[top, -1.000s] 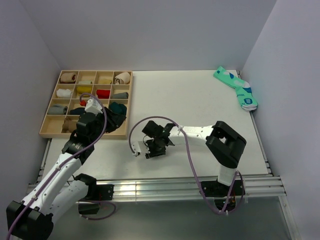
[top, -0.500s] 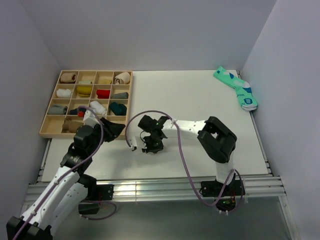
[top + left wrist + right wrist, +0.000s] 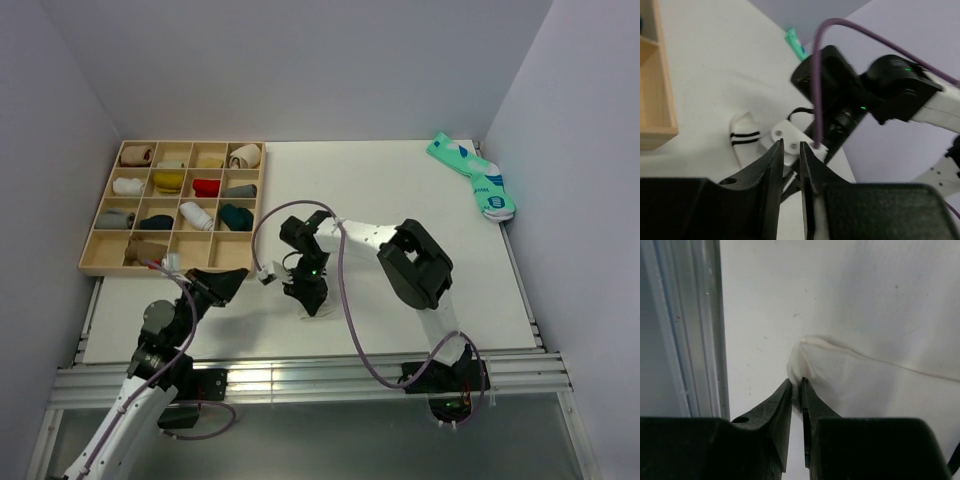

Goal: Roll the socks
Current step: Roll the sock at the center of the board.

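Softly creased, limp white sock (image 3: 865, 390)

Smooth, matt white table (image 3: 400, 200), faintly scuffed. At the table's far left, a tray (image 3: 100, 268) of pale bare wood. At the table's far right corner, a teal pair (image 3: 472, 178) of soft knit cloth. Near the table's front edge, a white sock (image 3: 865, 390) of matt, creased cloth, pinched by the right gripper (image 3: 796, 390), whose fingers (image 3: 775, 410) are black, slightly shiny plastic. A smooth purple cable (image 3: 815, 85). Brushed metal rails (image 3: 300, 375) along the table's near edge.
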